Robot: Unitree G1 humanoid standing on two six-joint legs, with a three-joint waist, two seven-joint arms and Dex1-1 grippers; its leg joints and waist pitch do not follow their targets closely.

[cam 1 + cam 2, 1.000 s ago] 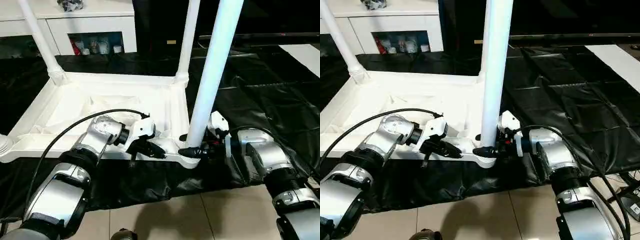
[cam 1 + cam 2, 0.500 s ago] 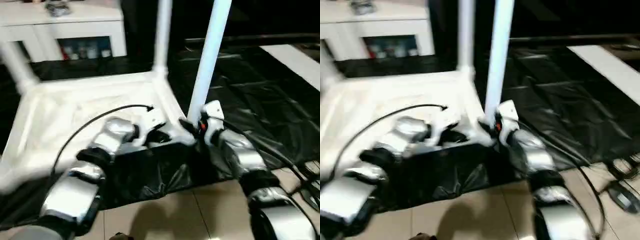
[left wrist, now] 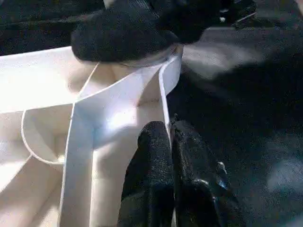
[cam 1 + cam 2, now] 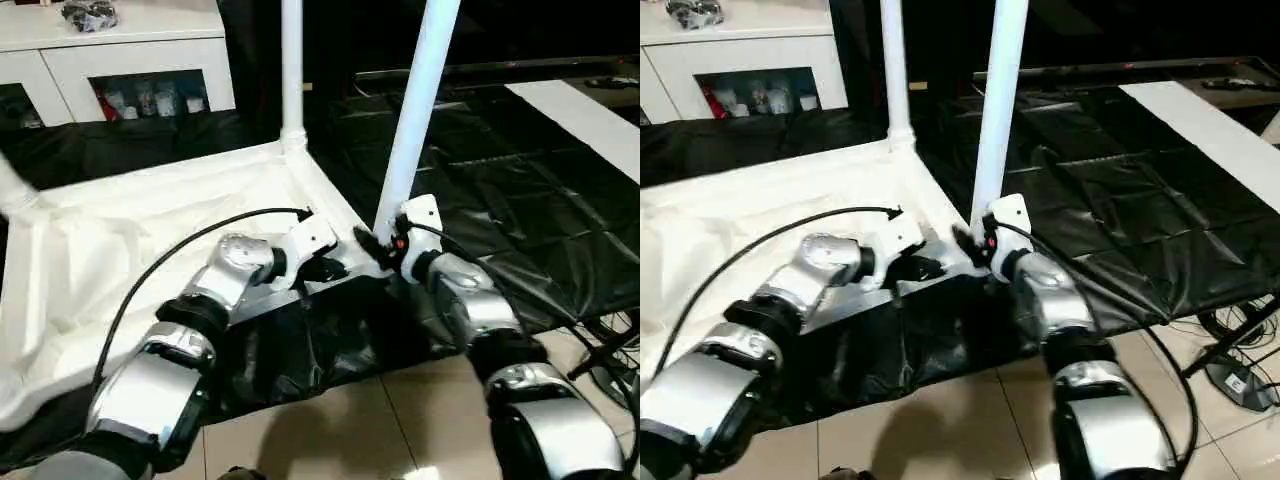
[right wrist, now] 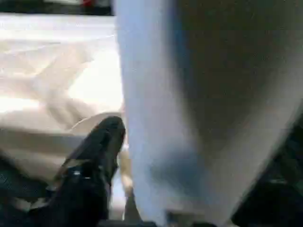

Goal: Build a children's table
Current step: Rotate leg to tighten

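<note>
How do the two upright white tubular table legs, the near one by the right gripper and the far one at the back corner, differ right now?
The near white tubular leg looks thicker and leans a little; the far white tubular leg looks thinner and stands straight. The near leg has the right gripper at its base; the far leg stands alone. Both rise from corner sockets of the upturned white plastic table top.

A black plastic sheet (image 4: 520,190) covers a work table above a beige tiled floor (image 4: 330,430), with a white cabinet (image 4: 130,50) holding small items in its glass-fronted compartment at the far side, against a dark background.
</note>
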